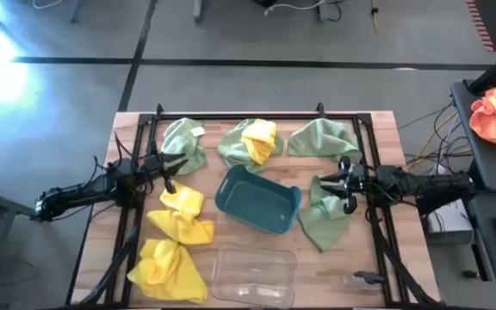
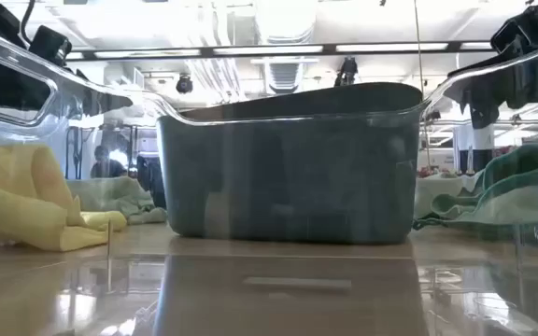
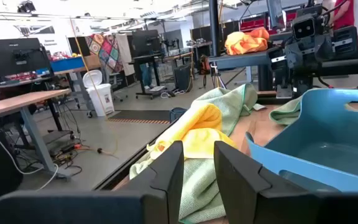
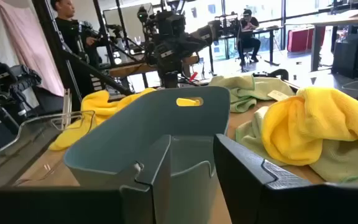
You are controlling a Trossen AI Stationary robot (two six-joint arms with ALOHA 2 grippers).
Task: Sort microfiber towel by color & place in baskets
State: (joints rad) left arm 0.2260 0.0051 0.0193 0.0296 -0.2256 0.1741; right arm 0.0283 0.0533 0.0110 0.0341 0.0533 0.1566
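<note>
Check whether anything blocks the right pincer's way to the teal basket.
Nothing visible does. The right pincer, empty, hangs beside the teal basket, with only bare table and the edge of a green towel below it.

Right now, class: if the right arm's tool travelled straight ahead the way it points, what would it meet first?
Probably the dark teal basket: its wall fills the view just beyond the right tool, whose fingers stand apart and empty. Depth is uncertain.

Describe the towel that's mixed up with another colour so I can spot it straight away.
Start at the teal basket in the table's middle and look just beyond its far edge. There a yellow towel lies bunched on top of a green towel. It is the only yellow one resting on green; the others lie on bare wood.
</note>
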